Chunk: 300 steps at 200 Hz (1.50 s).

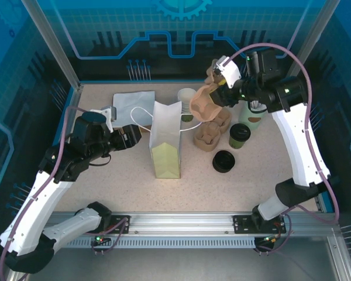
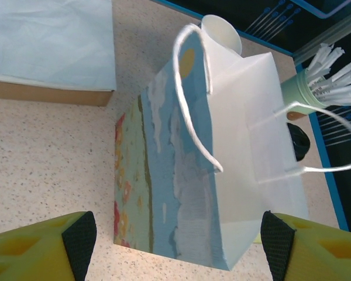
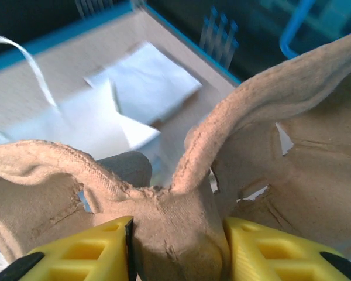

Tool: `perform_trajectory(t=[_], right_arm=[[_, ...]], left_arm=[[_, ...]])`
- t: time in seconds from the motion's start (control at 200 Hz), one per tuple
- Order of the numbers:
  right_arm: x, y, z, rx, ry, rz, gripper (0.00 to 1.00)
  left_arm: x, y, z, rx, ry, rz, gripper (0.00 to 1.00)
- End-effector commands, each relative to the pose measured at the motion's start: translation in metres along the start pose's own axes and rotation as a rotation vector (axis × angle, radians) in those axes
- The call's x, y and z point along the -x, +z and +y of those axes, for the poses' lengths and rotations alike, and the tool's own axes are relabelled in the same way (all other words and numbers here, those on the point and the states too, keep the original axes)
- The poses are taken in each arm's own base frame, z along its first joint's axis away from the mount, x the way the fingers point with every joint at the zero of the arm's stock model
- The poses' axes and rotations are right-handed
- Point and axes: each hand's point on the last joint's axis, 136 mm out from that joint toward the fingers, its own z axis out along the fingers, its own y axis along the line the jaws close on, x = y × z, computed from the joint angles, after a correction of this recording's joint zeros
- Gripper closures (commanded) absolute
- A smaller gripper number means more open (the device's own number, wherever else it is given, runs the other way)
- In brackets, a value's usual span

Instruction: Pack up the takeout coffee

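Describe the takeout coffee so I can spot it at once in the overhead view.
Start at the tall white paper bag standing mid-table and look right, past the brown moulded-pulp tray lying beside it. Just beyond stands the takeout coffee, a small green-banded paper cup. Unlike the pale green cup of white straws behind it, it wears a round black lid.

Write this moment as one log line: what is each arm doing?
left gripper: open, facing paper bag | right gripper: shut on pulp tray, held aloft | takeout coffee: standing, lidded, untouched
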Motion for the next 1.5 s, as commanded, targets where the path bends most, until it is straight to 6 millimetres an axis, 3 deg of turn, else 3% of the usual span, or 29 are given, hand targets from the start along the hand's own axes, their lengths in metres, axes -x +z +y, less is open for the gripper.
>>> perform_trajectory(t=[0.0, 0.195, 0.365, 0.55, 0.82, 1.231, 1.496], right_arm=[[0.040, -0.015, 0.029, 0.128, -0.045, -0.168, 0.59], [0.067, -0.020, 0.070, 0.355, -0.003, -0.259, 0.61], [0.063, 0.000, 0.107, 0.520, 0.030, -0.208, 0.62], [0.056, 0.024, 0.126, 0.688, 0.146, -0.132, 0.63], [0.036, 0.065, 0.131, 0.760, 0.292, 0.011, 0.65], [-0.001, 0.098, 0.134, 0.789, 0.363, 0.173, 0.65], [-0.023, 0.119, 0.119, 0.657, 0.349, 0.259, 0.65]], left_arm=[[-0.003, -0.004, -0.010, -0.059, -0.021, 0.021, 0.22], [-0.009, 0.014, -0.016, -0.107, -0.082, 0.036, 0.22], [-0.015, 0.034, -0.018, -0.126, -0.128, 0.068, 0.23], [-0.022, 0.045, -0.012, -0.105, -0.149, 0.090, 0.23], [-0.032, 0.060, -0.013, -0.126, -0.183, 0.133, 0.26], [-0.045, 0.076, -0.002, -0.073, -0.178, 0.181, 0.36], [-0.047, 0.074, 0.004, -0.054, -0.175, 0.175, 0.47]])
